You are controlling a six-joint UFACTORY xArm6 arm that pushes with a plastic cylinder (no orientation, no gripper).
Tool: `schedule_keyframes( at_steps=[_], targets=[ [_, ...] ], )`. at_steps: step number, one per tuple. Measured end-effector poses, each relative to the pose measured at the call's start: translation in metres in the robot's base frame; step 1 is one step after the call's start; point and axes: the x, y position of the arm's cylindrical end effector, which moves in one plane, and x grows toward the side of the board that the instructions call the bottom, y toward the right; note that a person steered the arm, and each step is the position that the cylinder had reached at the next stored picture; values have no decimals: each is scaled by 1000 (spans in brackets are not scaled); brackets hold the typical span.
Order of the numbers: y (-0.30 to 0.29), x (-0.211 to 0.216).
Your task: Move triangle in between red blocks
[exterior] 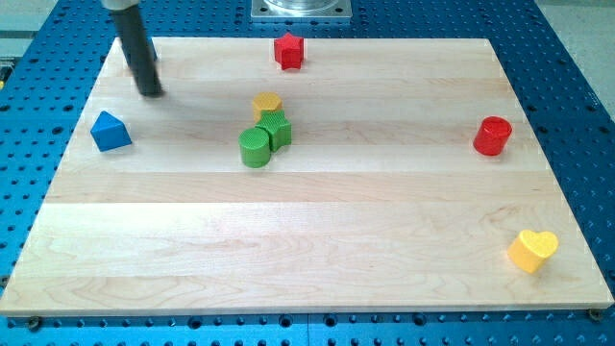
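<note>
A blue triangle block lies near the board's left edge. A red star-shaped block sits at the view's top centre. A red cylinder stands at the right. My tip rests on the board at the upper left, a short way above and to the right of the blue triangle, not touching it.
A yellow block, a green block and a green cylinder cluster together left of centre. A yellow heart lies at the lower right. The wooden board sits on a blue perforated table.
</note>
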Motion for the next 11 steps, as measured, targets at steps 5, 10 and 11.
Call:
schedule_keyframes(
  at_steps=[5, 10, 11],
  targets=[
    [88, 83],
    [306, -15],
    [247, -26]
  ],
)
